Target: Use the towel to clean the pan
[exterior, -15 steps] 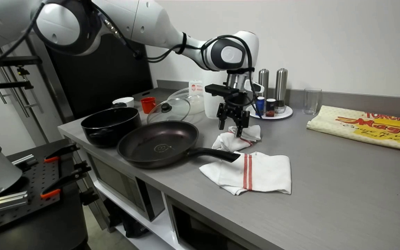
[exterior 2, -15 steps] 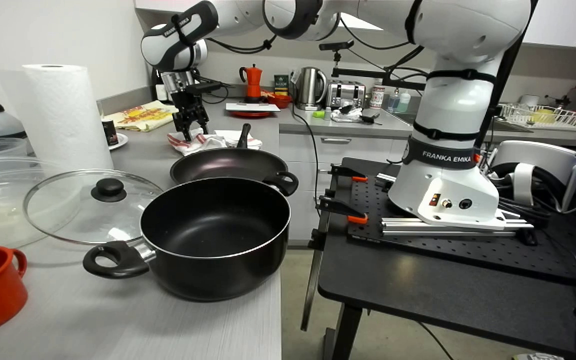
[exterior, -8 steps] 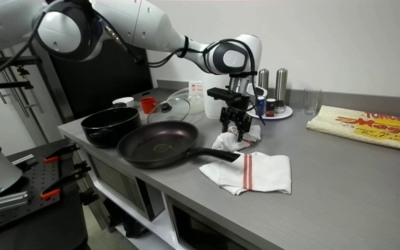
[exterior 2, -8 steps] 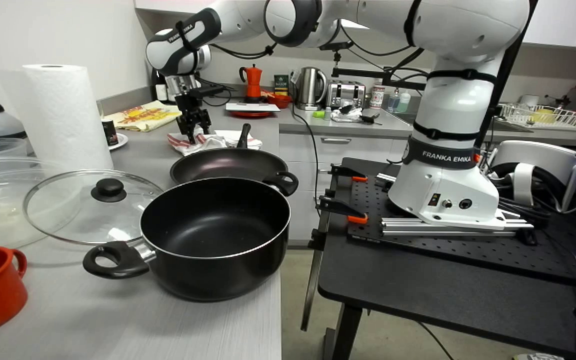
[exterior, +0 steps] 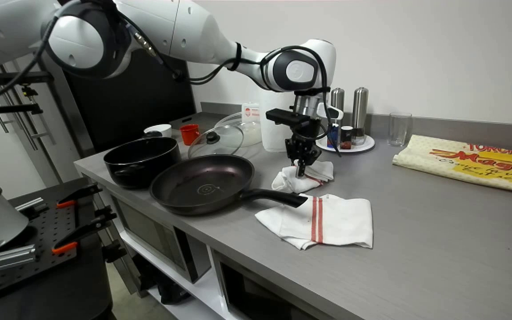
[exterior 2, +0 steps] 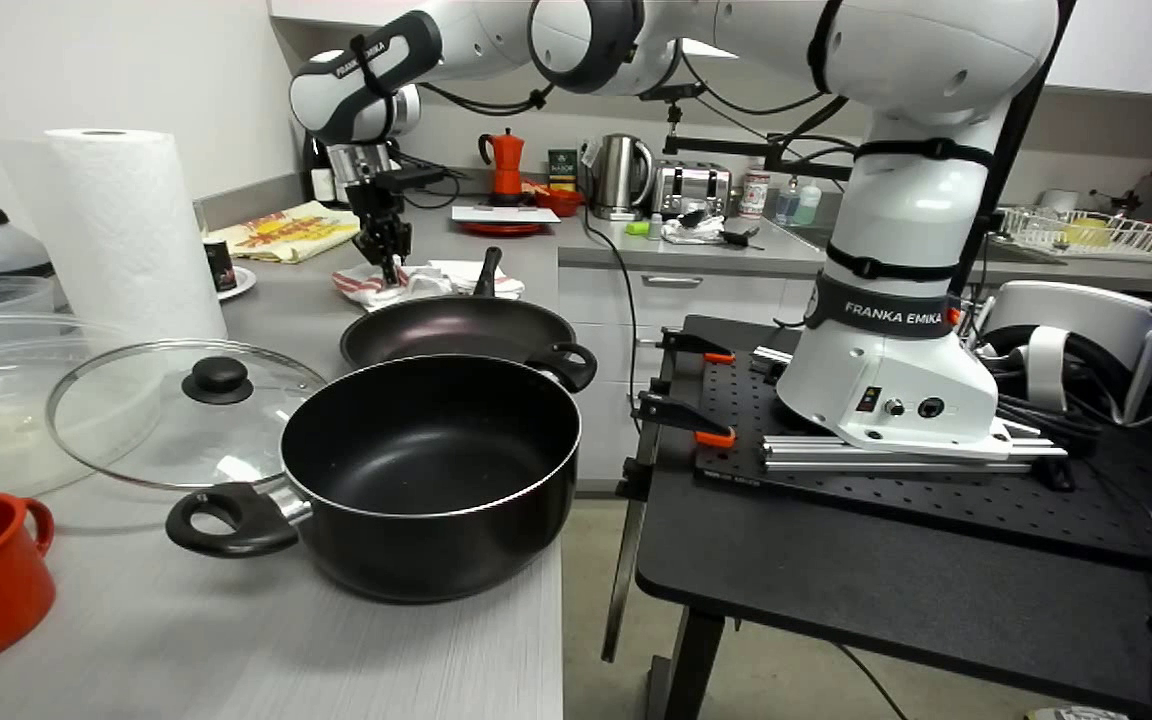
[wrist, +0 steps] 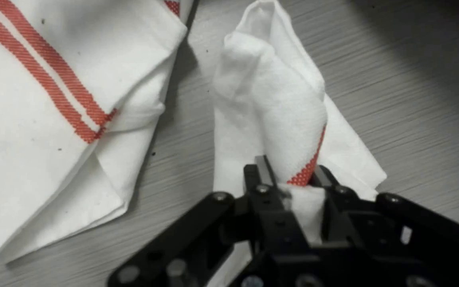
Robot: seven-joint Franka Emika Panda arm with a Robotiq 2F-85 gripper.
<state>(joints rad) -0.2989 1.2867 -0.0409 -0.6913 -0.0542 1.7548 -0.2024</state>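
The bunched towel (exterior: 286, 181) lies on the counter (exterior: 416, 235), between the front edge and the back edge. The gripper (wrist: 293, 175) is clamped on it: in the wrist view a fold of white cloth stands pinched between the two fingers (wrist: 263, 201). By that I judge the grasp done; lifting the towel, carrying it to the pan (exterior: 202, 184) and wiping look left to do. The towel is white and crumpled, with a long raised peak, a sliver of red weave and loose flaps lying flat around it. The pan sits close to the front edge, its handle (exterior: 276, 196) reaching over part of a folded towel (exterior: 331, 222). The pan's dark inside bears a pale round mark; I cannot tell whether it is dirty. Past the pan, towards the counter's corner, stands a black pot (exterior: 142, 162).
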